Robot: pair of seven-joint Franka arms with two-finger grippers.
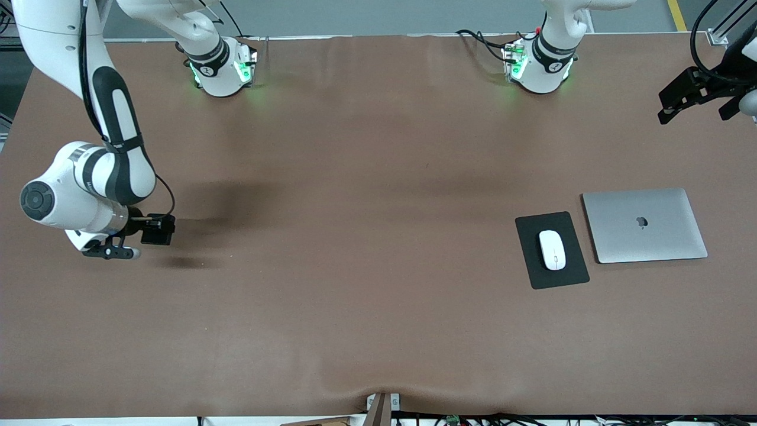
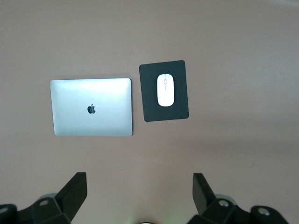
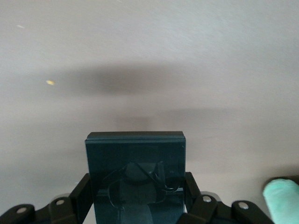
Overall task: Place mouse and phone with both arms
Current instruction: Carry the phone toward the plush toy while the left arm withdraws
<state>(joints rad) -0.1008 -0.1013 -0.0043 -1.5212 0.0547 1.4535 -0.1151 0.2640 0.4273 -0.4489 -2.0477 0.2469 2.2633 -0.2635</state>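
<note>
The white mouse (image 1: 552, 249) lies on a black pad (image 1: 535, 269) toward the left arm's end of the table; it also shows in the left wrist view (image 2: 165, 89) on the pad (image 2: 150, 105). My right gripper (image 1: 148, 228) is shut on the black phone (image 1: 159, 231) and holds it just above the bare table toward the right arm's end. In the right wrist view the phone (image 3: 135, 168) sits between the fingers (image 3: 80, 193) of that gripper (image 3: 135, 189). My left gripper (image 1: 680, 100) is open and empty, high over the table's edge at its own end (image 2: 139, 182).
A closed silver laptop (image 1: 644, 225) lies beside the pad, toward the left arm's end; it also shows in the left wrist view (image 2: 91, 107). The brown table (image 1: 366, 266) is bare across its middle. The arms' green-lit bases (image 1: 222, 68) stand along the robots' edge.
</note>
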